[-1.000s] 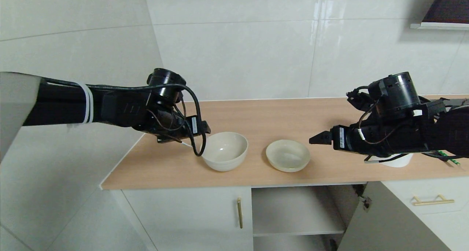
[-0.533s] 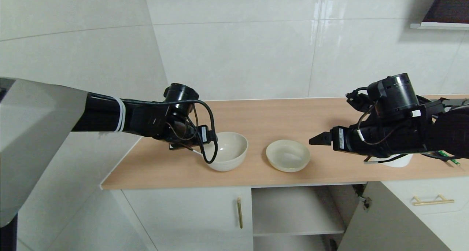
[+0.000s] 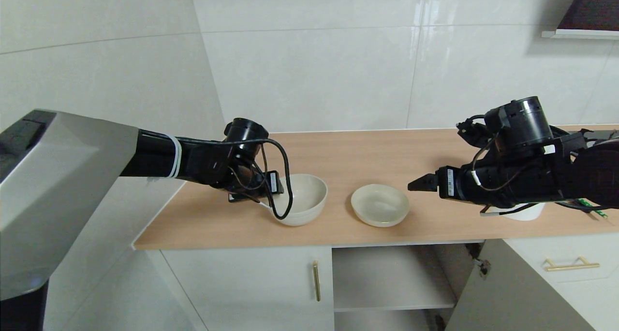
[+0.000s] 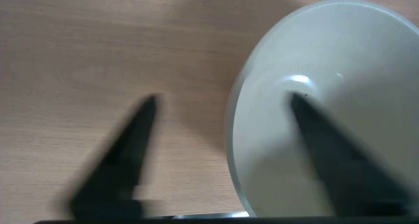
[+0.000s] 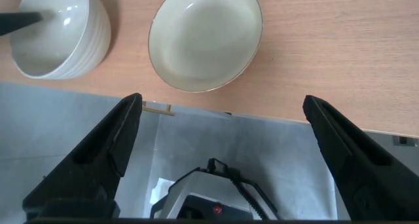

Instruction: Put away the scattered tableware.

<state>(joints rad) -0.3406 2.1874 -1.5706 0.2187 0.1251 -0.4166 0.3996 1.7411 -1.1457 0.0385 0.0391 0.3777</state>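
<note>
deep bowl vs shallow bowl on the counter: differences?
The deep bowl is taller with steep walls; the shallow bowl is low and flared. The left gripper is open astride the deep bowl's rim, one finger inside; the shallow bowl is untouched, the open right gripper beside it. The shallow bowl has a thin dark rim line; the deep bowl's rim is plain. Both stand upright, empty, on the counter.
</note>
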